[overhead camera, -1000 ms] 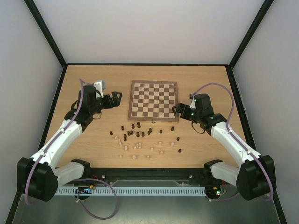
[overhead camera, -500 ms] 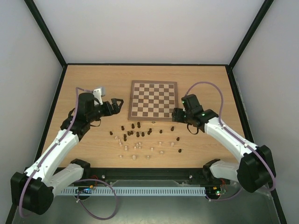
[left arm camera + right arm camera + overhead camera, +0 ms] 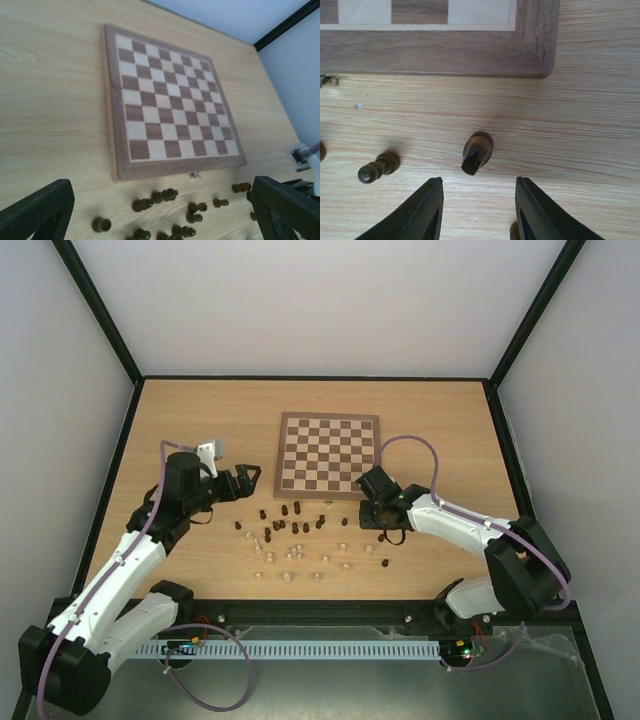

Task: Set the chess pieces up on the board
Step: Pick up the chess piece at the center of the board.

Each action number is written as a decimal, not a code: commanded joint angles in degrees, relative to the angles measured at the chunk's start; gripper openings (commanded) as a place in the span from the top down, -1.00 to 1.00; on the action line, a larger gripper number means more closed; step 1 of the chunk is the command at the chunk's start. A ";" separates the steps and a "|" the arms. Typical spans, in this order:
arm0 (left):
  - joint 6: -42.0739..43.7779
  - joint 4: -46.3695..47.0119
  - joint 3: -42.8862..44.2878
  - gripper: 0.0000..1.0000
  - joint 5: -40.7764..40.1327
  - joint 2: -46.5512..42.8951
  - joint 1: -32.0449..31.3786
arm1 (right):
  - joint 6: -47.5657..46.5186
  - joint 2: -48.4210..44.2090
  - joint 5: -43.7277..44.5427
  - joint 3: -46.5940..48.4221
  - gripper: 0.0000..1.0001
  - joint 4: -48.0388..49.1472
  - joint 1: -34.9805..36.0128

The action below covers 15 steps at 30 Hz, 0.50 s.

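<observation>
The right gripper (image 3: 479, 197) hangs low over the table (image 3: 200, 420) just off the board's near right corner. Its jaws are partly apart and there is nothing between them. Its two dark fingers (image 3: 427, 210) frame a bare strip of wood. Just ahead of the fingertips, and clear of both, is a dark piece (image 3: 477, 152) with a notched top. In the wrist view its long axis runs from a round base nearer the board to the notched end nearer the gripper, leaning a little to the left. It stands upright, seen from this steep angle. To its left is a dark pawn (image 3: 379, 167), head pointing down-left. Beyond both lies the brown frame of the board (image 3: 535, 50), with a small metal latch (image 3: 327, 79) on its near edge.

The left gripper (image 3: 250, 478) is above the table, left of the board's near left corner. Its jaws are spread wide and hold nothing. The board sits square to the table with all its squares bare. The chess pieces (image 3: 295, 535), dark and pale mixed, are scattered on the wood between the board and the arm bases.
</observation>
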 commanded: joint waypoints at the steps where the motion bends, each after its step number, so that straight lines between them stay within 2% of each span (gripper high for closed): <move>1: -0.82 1.71 -3.56 -0.99 1.31 0.58 -0.21 | 1.95 1.75 2.50 0.96 0.23 -1.32 0.30; 4: -0.76 2.23 -4.22 -0.99 1.15 0.45 -0.18 | 1.85 2.65 3.54 1.39 0.30 -1.27 0.30; 15: -0.42 1.64 -4.40 -0.99 -0.24 0.26 -0.28 | 1.15 5.96 5.59 3.89 0.33 0.57 0.30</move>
